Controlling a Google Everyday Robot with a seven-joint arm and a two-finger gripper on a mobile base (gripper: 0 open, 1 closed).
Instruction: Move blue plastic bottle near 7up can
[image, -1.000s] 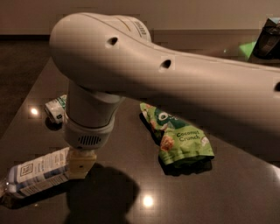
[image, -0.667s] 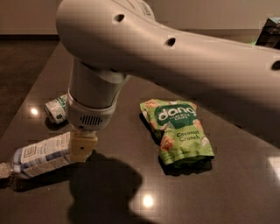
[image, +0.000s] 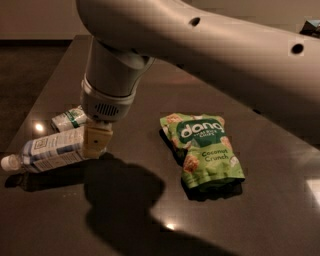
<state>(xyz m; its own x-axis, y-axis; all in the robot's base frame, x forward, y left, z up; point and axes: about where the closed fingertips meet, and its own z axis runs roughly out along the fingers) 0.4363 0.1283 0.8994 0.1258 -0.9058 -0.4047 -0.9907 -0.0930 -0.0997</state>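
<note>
The blue plastic bottle (image: 52, 150) is held sideways above the left of the dark table (image: 150, 210), its white cap pointing left. My gripper (image: 96, 146) hangs from the big pale arm and grips the bottle's right end; one tan finger (image: 97, 139) shows across it. The 7up can (image: 69, 118), white with green markings, lies just behind the bottle, close to its upper side. The arm's wrist hides the can's right end.
A green "dang" snack bag (image: 202, 150) lies flat right of the gripper. The table's left edge (image: 37, 100) runs close past the can and the bottle cap. A dark object (image: 311, 26) sits at the far right back.
The gripper has moved away from the front edge with the bottle in it. The bottle is now held in the air near the can.
</note>
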